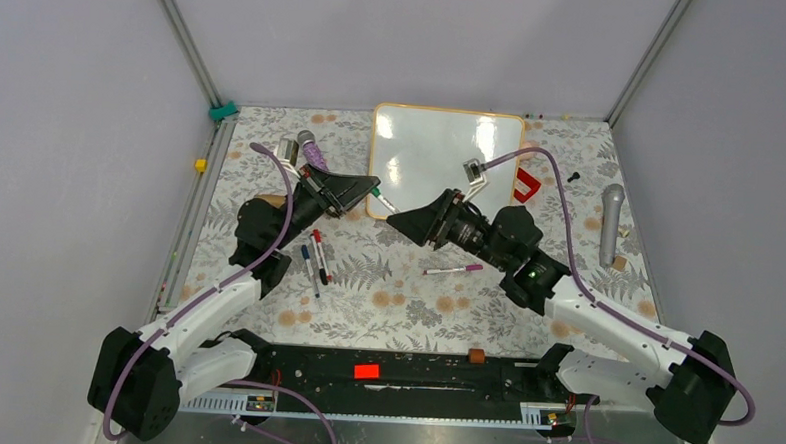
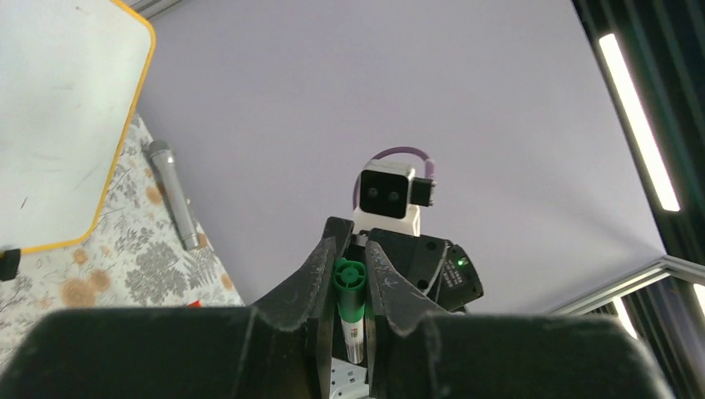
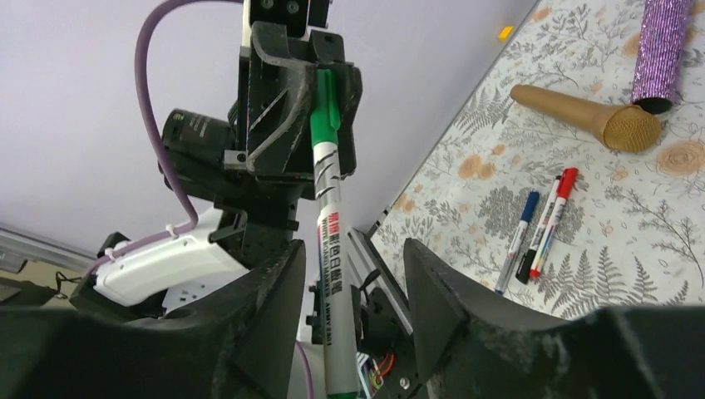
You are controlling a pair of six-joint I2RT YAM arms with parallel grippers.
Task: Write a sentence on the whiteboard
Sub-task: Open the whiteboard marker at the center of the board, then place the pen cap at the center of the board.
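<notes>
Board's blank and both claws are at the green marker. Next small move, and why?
Probably close the right claw on the green marker barrel: it sits between its open jaws while the left claw pinches the cap end, and the whiteboard is blank, so uncapping likely comes first.

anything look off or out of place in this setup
Nothing spilled or broken. The odd bit is the green marker: it hangs in mid-air, cap end clamped in the left pincer, barrel between the open jaws of the right pincer, while the whiteboard looks blank. A pink marker lies loose on the cloth.
</notes>
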